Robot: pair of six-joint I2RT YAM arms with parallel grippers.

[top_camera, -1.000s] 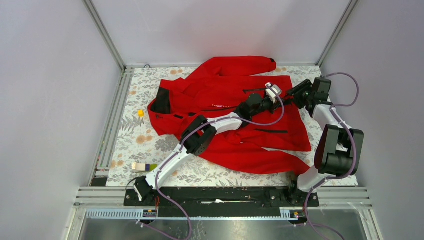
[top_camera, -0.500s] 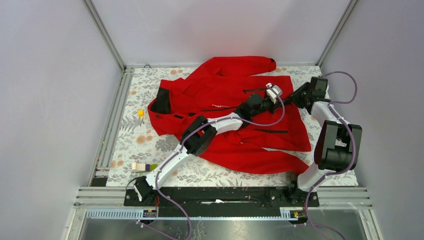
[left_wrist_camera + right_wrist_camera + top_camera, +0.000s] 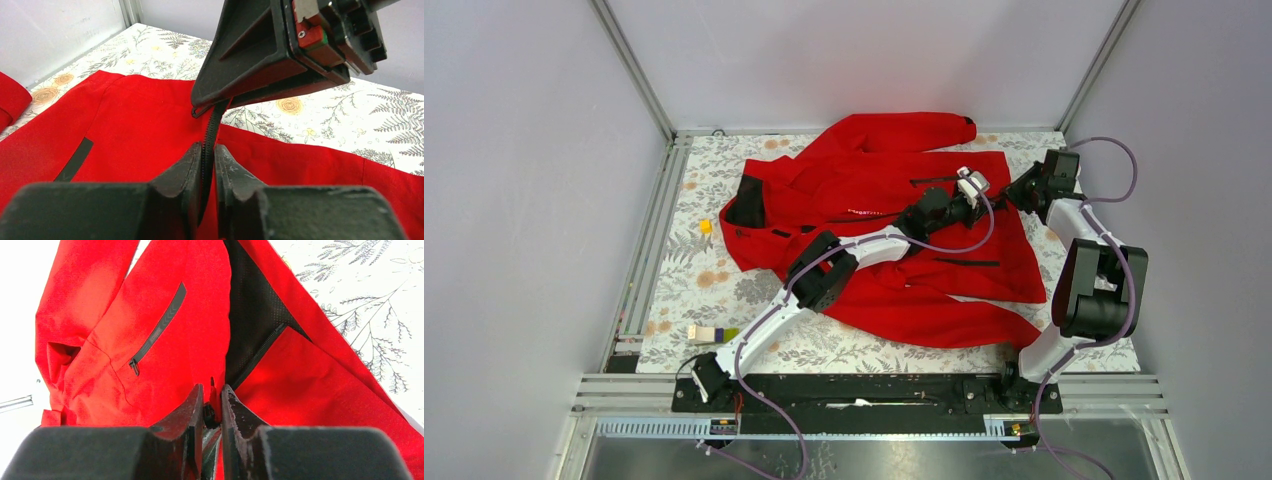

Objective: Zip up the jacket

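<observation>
Zipper start judged in hand; jacket [image 3: 854,170] is spread across most of the table [image 3: 694,270].
Front zipper [image 3: 214,120] is pinched narrowly by left gripper [image 3: 208,150], hem by right gripper [image 3: 212,390]; next, the zipper ends likely need mating.

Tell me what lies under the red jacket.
The floral table cover shows around the jacket and runs beneath it; whatever else lies under the fabric is hidden.
</observation>
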